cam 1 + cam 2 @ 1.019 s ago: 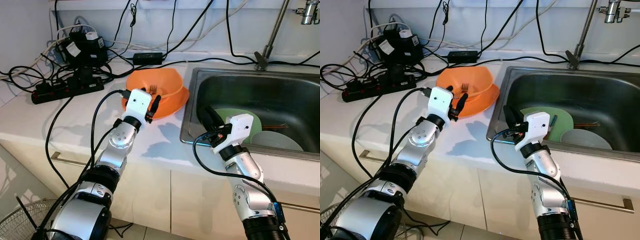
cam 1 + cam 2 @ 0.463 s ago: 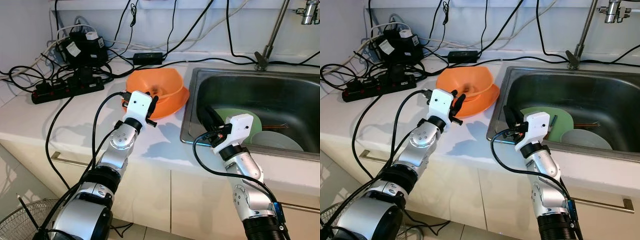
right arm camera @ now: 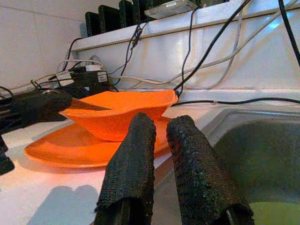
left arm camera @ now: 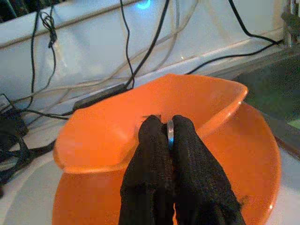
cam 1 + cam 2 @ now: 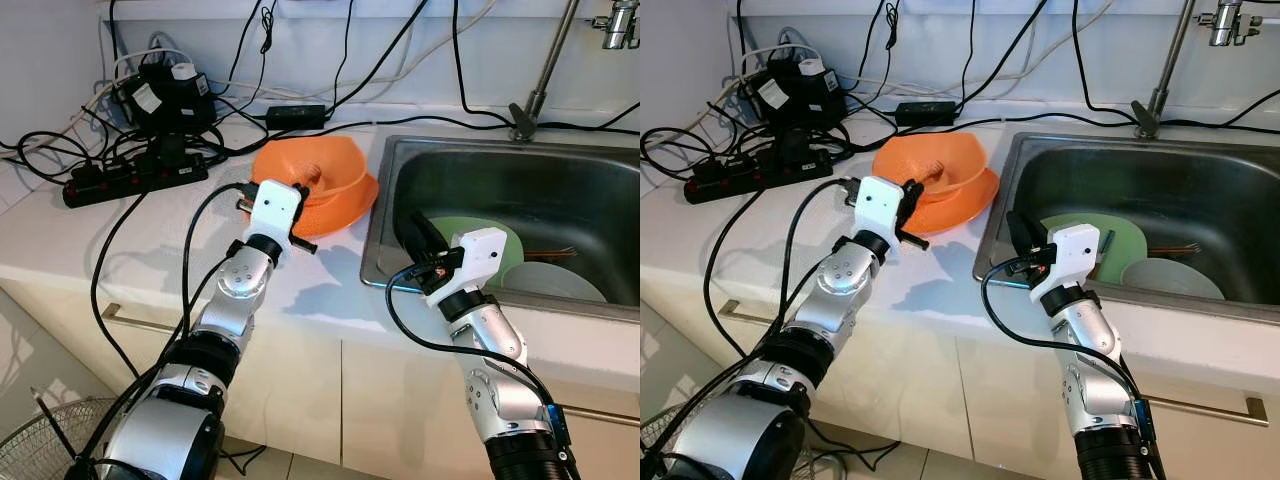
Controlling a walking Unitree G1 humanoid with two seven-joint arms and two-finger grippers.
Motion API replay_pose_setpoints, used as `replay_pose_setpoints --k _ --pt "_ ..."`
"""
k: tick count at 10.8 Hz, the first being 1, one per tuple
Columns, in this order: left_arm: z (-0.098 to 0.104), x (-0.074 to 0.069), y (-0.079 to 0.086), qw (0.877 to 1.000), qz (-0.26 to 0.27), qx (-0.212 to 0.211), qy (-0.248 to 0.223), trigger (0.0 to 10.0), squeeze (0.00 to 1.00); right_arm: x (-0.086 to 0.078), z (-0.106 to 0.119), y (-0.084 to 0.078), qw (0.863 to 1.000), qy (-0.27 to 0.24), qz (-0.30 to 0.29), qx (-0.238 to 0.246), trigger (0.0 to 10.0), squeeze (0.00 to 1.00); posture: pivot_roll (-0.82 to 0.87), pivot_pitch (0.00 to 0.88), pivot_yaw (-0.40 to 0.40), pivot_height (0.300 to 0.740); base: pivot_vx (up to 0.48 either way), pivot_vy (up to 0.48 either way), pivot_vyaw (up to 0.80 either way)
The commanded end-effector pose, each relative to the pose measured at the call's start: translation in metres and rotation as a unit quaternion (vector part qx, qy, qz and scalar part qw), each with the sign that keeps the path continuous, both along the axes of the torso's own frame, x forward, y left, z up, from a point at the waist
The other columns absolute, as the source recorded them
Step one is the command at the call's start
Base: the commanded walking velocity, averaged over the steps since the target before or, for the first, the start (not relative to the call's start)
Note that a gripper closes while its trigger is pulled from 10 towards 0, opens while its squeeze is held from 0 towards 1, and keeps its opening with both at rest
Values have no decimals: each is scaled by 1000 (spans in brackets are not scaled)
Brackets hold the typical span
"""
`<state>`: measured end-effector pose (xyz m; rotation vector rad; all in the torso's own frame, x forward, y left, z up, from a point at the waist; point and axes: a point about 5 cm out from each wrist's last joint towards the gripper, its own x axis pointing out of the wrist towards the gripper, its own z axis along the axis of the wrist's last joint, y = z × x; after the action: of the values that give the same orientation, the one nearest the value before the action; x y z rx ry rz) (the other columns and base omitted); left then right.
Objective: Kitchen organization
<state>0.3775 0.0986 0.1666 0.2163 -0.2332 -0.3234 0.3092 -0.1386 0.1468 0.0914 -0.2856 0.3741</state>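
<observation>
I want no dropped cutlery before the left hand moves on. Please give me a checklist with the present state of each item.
1. Left hand shut on the fork: ok.
2. Fork lifted out of the orange bowl: not yet.
3. Bowl seated on the orange plate: ok.
4. Right hand apart from the bowl, at the sink edge: ok.
5. Cables away from the left hand: ok.

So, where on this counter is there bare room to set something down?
Bare white counter lies in front of the power strip, left of the orange plate. A narrow strip runs between plate and sink. Behind, cables crowd it.
</observation>
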Motion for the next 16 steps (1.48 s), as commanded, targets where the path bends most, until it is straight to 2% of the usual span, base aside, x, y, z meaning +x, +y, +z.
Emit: replay_pose_setpoints --k 1,3,4,5,9,10,11,13,14,16 --pt "22 3 1 999 1 -3 -47 0 0 2 1 3 1000 -3 3 2 10000 0 19 0 83 740 0 0 0" --pt "45 0 -4 994 -3 16 -112 0 0 3 2 3 1000 -3 3 2 10000 0 19 0 83 740 0 0 0" --pt "60 -6 -10 987 -18 13 -160 6627 0 3 2 4 1000 -3 3 2 10000 0 21 0 83 740 0 0 0" --pt "74 -14 -21 980 -52 -7 -190 10000 0 3 2 4 1000 -3 1 2 10000 0 20 0 84 740 0 0 0" --pt "78 -33 -53 971 -167 -70 -153 10000 0 5 2 1 1000 -9 -16 -15 10000 0 18 0 91 740 0 0 0" --pt "74 -38 -59 969 -189 -80 -136 10000 0 7 5 -2 999 -14 -27 -19 10000 1000 19 0 93 740 0 0 0" --pt "73 -40 -60 969 -193 -82 -132 10000 0 8 7 -3 999 -19 -30 -21 10000 1000 17 0 93 740 0 0 0" --pt "71 -43 -61 968 -202 -88 -118 10000 0 11 26 -9 996 -56 -50 -49 10000 1000 11 0 93 740 0 0 0" --pt "70 -44 -61 969 -204 -88 -112 10000 0 12 30 -11 993 -69 -56 -76 10000 1000 5 0 93 740 0 0 0" --pt "69 -46 -63 968 -211 -91 -100 10000 0 12 30 -12 991 -75 -65 -95 10000 973 1 0 92 740 0 0 0"
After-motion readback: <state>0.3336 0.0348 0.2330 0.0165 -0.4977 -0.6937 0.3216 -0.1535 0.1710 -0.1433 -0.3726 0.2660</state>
